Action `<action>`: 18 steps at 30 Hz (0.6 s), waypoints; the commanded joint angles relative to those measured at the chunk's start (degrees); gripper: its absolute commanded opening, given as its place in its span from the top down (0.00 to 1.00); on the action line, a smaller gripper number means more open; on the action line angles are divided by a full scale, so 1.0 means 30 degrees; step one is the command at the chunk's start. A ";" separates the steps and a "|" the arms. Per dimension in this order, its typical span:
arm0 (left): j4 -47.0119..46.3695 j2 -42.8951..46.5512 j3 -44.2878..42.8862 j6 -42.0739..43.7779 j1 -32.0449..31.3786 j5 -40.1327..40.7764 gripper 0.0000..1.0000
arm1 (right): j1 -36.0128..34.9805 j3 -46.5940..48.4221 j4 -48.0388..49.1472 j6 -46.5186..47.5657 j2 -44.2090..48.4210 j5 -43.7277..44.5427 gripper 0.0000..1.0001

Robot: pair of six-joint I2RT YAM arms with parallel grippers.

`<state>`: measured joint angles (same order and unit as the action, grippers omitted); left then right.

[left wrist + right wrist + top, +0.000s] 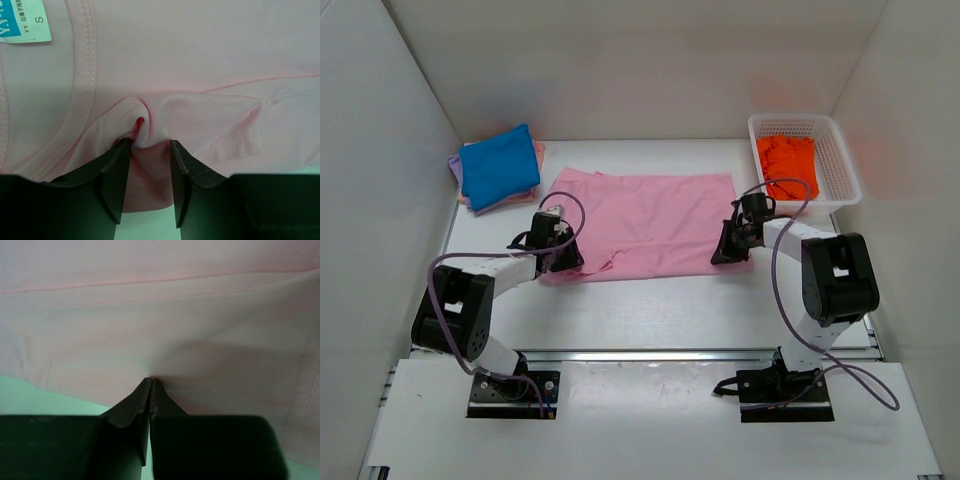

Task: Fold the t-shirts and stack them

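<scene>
A light pink t-shirt lies spread flat across the middle of the table. My left gripper is at its near left corner by the collar. Its jaws stand partly apart with a bunched fold of pink fabric loose between them. My right gripper is at the shirt's near right edge, shut on a pinch of the pink cloth. A folded bright blue t-shirt tops a stack at the back left, with a lavender edge showing under it.
A white lattice basket at the back right holds a crumpled orange t-shirt. White walls close in the table on the left, right and back. A size label sits inside the pink collar.
</scene>
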<state>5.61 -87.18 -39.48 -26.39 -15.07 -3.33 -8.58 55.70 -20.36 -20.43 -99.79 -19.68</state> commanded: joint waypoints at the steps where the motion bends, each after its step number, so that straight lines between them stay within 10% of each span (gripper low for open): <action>1: 0.3108 0.1047 0.1205 0.0330 -0.0571 -0.0938 0.51 | -0.0626 -0.2388 -0.1035 -0.0193 0.1005 0.1051 1.00; 12: 0.6159 1.1322 0.5104 -0.0896 -0.0919 -0.1266 0.53 | -0.1771 -0.9276 -0.1677 -0.2304 0.7913 0.1083 0.99; 18: 0.7183 1.4117 0.2123 -0.0464 0.1300 -0.3020 0.59 | -0.1330 -0.7354 -0.4140 -0.1455 1.3304 -0.0176 0.94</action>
<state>25.63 -46.74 -26.61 -29.23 -14.39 -9.72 -13.10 28.75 -27.77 -26.70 -66.89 -19.92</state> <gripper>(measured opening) 0.410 0.043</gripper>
